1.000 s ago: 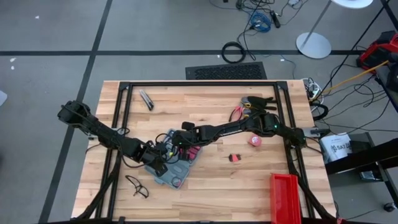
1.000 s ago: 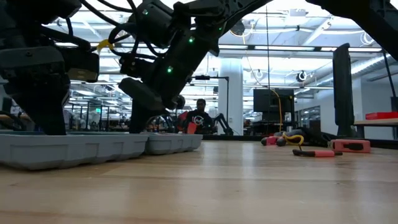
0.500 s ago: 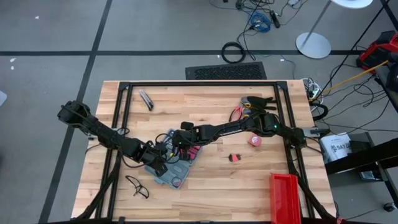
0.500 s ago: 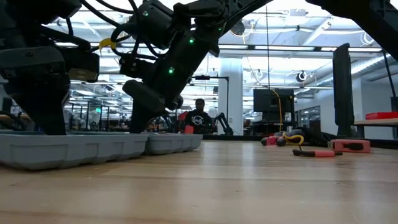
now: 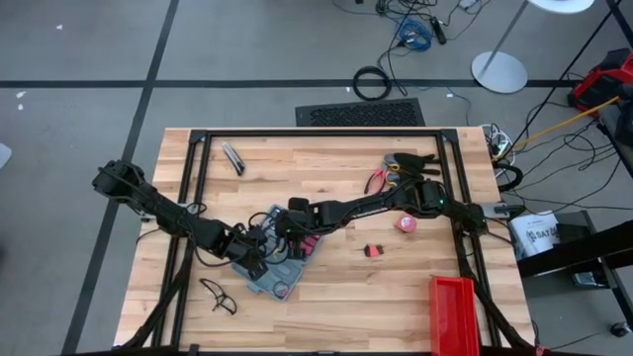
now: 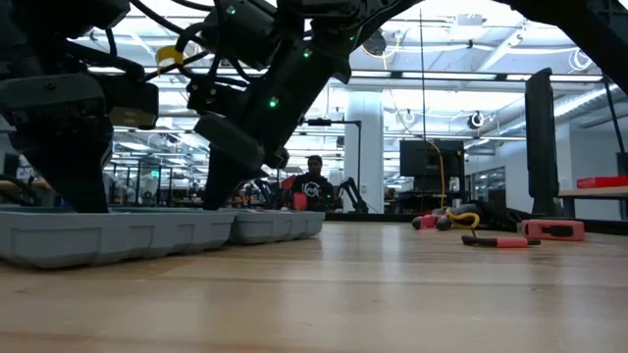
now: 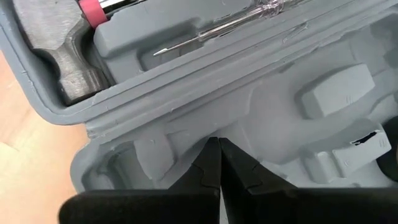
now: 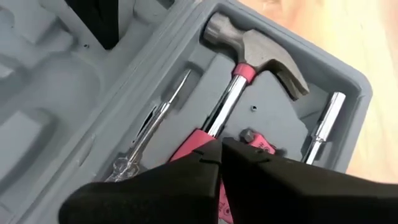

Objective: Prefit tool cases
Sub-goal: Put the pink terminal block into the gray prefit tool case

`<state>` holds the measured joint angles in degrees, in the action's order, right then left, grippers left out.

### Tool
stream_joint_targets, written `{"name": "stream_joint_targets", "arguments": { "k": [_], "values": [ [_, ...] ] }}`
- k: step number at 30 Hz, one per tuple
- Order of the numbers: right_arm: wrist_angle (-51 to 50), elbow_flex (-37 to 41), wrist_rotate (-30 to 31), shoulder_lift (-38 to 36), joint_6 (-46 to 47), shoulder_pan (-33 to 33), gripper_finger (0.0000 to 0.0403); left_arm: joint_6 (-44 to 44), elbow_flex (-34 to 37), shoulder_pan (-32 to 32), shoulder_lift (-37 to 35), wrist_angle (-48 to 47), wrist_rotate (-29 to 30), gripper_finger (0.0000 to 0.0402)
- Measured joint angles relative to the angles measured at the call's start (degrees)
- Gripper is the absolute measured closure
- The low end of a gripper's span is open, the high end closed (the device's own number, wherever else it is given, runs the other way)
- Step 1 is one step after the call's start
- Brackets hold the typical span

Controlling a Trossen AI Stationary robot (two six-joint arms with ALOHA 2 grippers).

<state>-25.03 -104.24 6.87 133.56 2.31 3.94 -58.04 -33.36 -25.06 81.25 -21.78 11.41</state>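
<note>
Red bin (image 5: 456,311) at table's near right edge; black glasses (image 5: 218,295) near left; red tape roll (image 5: 406,224).

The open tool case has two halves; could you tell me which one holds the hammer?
The half under the right pincer holds the hammer, beside a clear-handled screwdriver. The half under the left pincer of the tool case shows mostly empty moulded recesses.
</note>
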Motion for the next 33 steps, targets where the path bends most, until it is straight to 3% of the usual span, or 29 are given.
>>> {"name": "stream_joint_targets", "arguments": {
  "k": [7, 11, 14, 26, 30, 33],
  "values": [
    [4.96, -0.29, 0.01, -0.12, 0.09, 0.08, 0.0403, 0.0, 0.0, -0.04, 0.0, -0.05, 0.01, 0.0401],
    [2.82, -0.43, 0.39, 1.6, 0.2, -0.17, 0.0403, -0.03, 0.0, -0.04, 0.0, -0.22, 0.03, 0.0401],
    [0.46, -0.6, 3.98, 1.91, 0.44, -0.83, 0.0403, 0.09, 0.03, 0.03, 0.0, -0.29, 0.81, 0.0401],
    [0.96, -0.42, 6.1, 1.84, 3.3, -2.18, 0.0403, 0.26, 0.04, 0.07, 0.02, -0.36, 0.99, 0.0401],
    [0.48, -0.36, 11.57, 1.92, 2.16, -1.78, 0.0403, 0.37, 0.04, 0.04, 0.0, -0.38, 0.86, 0.0401],
    [-0.66, -0.42, 10.75, 1.88, 3.32, -2.6, 0.0403, 0.39, 0.04, 0.05, 0.0, -0.4, 0.5, 0.0401]
  ]
}}
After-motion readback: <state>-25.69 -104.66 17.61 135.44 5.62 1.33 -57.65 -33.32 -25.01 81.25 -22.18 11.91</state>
